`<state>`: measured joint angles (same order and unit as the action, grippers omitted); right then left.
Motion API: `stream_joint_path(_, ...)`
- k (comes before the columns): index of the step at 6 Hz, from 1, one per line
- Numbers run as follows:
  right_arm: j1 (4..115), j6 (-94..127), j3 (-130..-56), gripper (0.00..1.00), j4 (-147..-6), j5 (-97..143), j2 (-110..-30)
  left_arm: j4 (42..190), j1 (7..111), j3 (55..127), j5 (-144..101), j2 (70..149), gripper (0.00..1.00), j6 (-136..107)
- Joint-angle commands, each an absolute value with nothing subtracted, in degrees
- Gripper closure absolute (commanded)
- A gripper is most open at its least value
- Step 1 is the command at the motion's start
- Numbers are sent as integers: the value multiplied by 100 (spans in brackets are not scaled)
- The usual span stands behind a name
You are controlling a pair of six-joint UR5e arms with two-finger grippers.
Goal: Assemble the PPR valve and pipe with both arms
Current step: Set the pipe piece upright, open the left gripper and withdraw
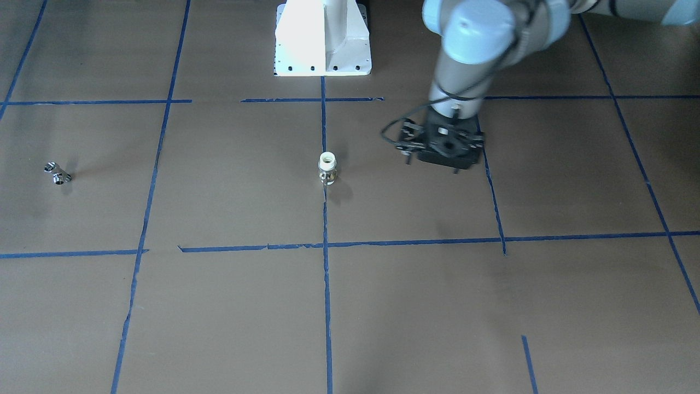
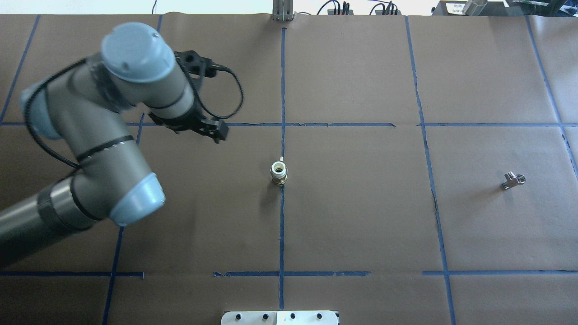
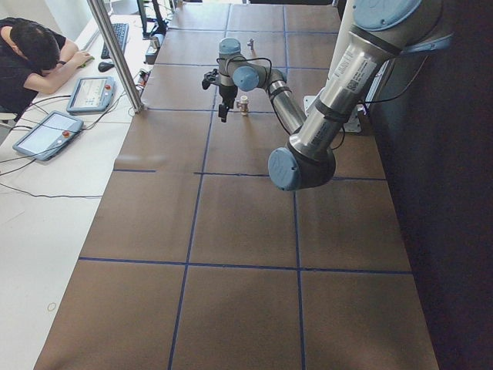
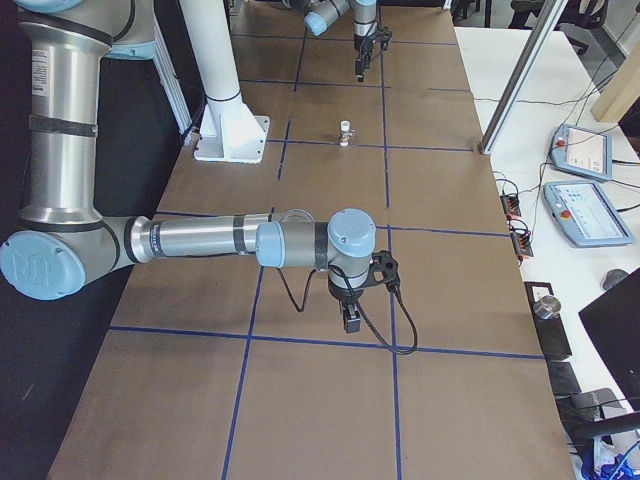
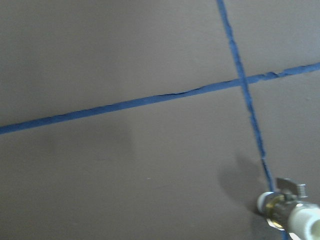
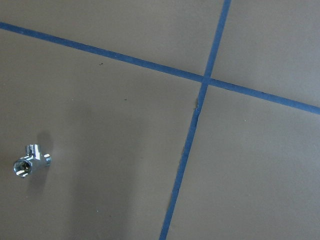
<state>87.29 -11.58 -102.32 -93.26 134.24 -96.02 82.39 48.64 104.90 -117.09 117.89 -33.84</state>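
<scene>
1. The left arm [image 2: 104, 149] is looming largest in the overhead view, its pale blue caps bulging over the counter [image 2: 361, 216] as it is reaching across the robot's left half.
2. Lettering is running along this arm's tube in the left side view, but it is too small to read. A white mark is showing on a blue cap of the right arm [image 4: 200, 240] in the right side view, and it is equally unreadable.
3. The left gripper [image 1: 440, 163] is pointing down and hanging over the brown paper, near the valve but apart from it, on the robot's left of it. Its jaws are wide open and holding nothing.
4. The valve [image 1: 327, 167] is standing upright on the centre tape line [image 1: 326, 306], white end up and brass collar below, with a small metal handle sticking out. The left wrist view is catching it in its lower right corner.
5. The chrome fitting [image 2: 513, 180] is lying on its side on the robot's right half, well apart from the valve. The right wrist view is showing it at lower left.
6. The right gripper [image 4: 351, 322] is pointing down over the counter, close to a tape line, with a black cable looping beside it. It is appearing only in the right side view, and its jaws are standing wide open.
7. The white pedestal [image 1: 322, 38] is sitting at the robot's edge, on the centre line.
8. An operator [image 3: 31, 54] is leaning over a white desk beside the counter, with a pendant [image 3: 46, 135] lying nearby.
</scene>
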Motion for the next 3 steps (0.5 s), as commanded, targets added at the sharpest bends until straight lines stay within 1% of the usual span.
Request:
stream_joint_path(1, 8491, -960, -10152, 0, -9325, 13456, -9353, 8279, 6539, 10355, -12520, 10570, 0, -1154)
stream_joint_path(2, 8325, -323, -10238, 0, -9308, 13543, -9186, 8279, 7496, 10101, -13029, 9982, 0, -351)
stream_joint_path(3, 8141, 327, -10561, 0, -9308, 13614, -9158, 8253, 8202, 9959, -13400, 9471, 0, 571)
